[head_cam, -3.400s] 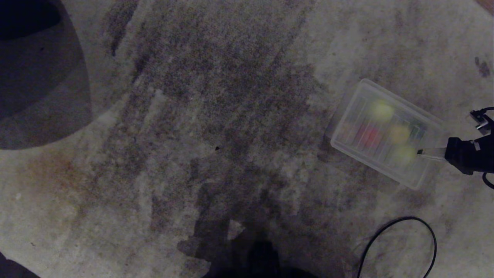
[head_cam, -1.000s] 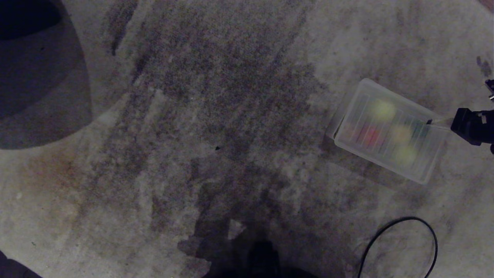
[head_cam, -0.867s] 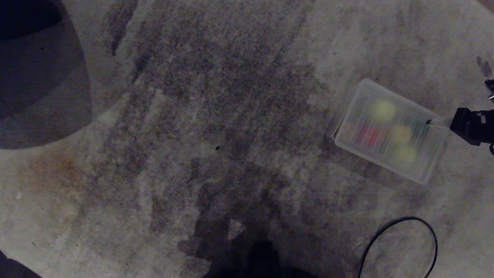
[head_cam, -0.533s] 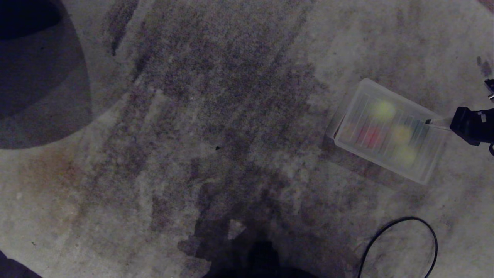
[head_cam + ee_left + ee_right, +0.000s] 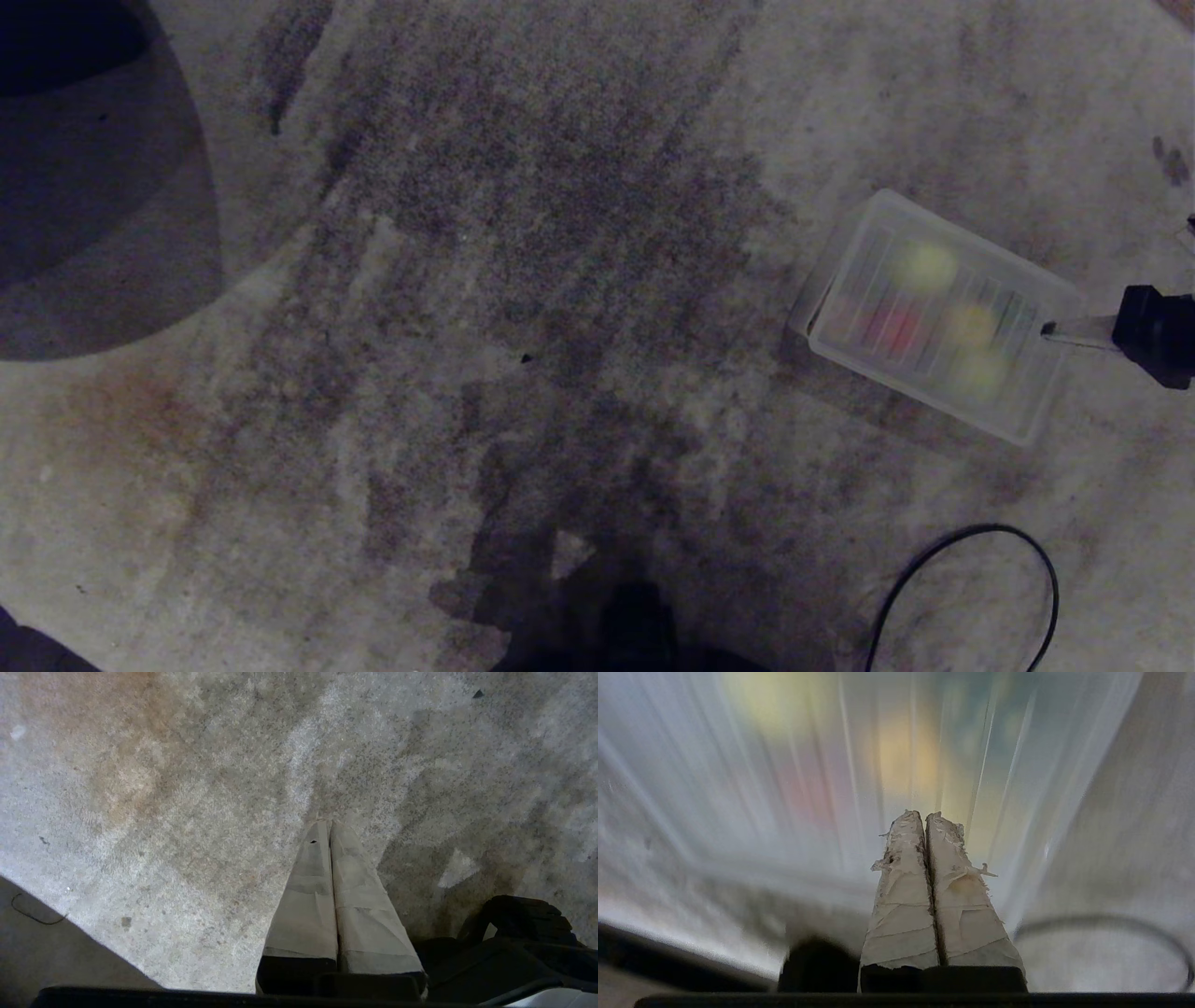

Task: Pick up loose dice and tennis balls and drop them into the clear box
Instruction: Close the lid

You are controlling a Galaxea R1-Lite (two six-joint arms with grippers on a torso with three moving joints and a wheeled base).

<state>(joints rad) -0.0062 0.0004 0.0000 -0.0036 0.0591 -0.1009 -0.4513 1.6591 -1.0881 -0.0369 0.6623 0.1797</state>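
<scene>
The clear box lies on the carpet at the right, covered by a ribbed translucent lid. Through the lid show blurred shapes: two yellow-green tennis balls, a red die and a yellow die. My right gripper is shut and empty, its tips at the lid's right edge. In the right wrist view the right gripper points over the ribbed lid, with the colours blurred behind it. My left gripper is shut and empty above bare carpet.
A black cable loop lies on the carpet near the box's front side. A dark rounded shape fills the far left corner. The robot's own dark base shows at the bottom edge. The carpet is stained.
The right gripper has slid along the lid's right edge toward the near side and drawn slightly back to the right. The box and lid have stayed put over the last second.
</scene>
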